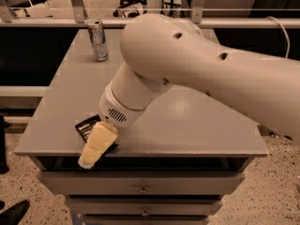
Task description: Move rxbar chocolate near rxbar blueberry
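Note:
The rxbar chocolate (pixel 86 125) is a black wrapper with white text, lying near the front left edge of the grey table (pixel 61 102). Only its left end and lower right corner show; the rest is under my gripper. My gripper (pixel 95 147) is pale yellow. It points down and left, lies over the bar, and its tip reaches past the table's front edge. The large white arm (pixel 197 69) fills the middle and right of the view. The rxbar blueberry is hidden behind the arm.
A silver drink can (pixel 97 40) stands upright at the back left of the table. Drawers (pixel 140 190) sit under the tabletop. A railing (pixel 47 11) runs behind the table. A dark shoe (pixel 11 212) is on the floor at the lower left.

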`<state>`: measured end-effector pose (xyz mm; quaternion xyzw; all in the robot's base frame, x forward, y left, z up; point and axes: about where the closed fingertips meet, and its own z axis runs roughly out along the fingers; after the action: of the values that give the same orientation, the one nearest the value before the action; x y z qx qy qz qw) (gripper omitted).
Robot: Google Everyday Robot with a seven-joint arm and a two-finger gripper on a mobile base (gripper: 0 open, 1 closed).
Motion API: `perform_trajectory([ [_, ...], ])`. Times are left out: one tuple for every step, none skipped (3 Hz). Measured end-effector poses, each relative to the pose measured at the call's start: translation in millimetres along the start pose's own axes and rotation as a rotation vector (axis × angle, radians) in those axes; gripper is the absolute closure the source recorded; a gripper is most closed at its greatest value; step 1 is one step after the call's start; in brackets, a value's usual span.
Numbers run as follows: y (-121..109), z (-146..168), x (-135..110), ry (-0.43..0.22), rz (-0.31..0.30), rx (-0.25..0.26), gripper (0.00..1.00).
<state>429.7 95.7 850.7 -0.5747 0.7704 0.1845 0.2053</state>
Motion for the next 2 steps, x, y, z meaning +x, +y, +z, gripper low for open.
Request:
perform_trajectory([
  [12.8, 19.3, -10.8, -0.003, 0.017, 0.018, 0.0],
  [16.7, 35.4, -19.0, -0.012, 0.03, 0.034, 0.0],
])
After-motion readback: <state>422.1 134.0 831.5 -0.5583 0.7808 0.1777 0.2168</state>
